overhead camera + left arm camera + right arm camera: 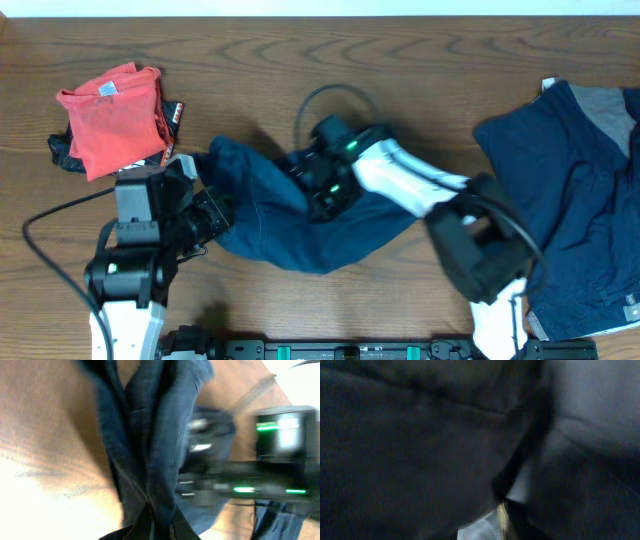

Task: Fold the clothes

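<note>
— Holding what, that left hand (218, 215)?
— It pinches one end of the navy trousers (270, 225). They lie sideways along the bench (420, 90), over to the right hand (322, 192) on their middle.
— Is that hand wide or narrow?
— I cannot tell.

Wooden table (420, 60), dark brown grain, fills the view. Pale strip (300, 7) runs along the far edge. Black rail (350, 350) with green marks, near edge.
</note>
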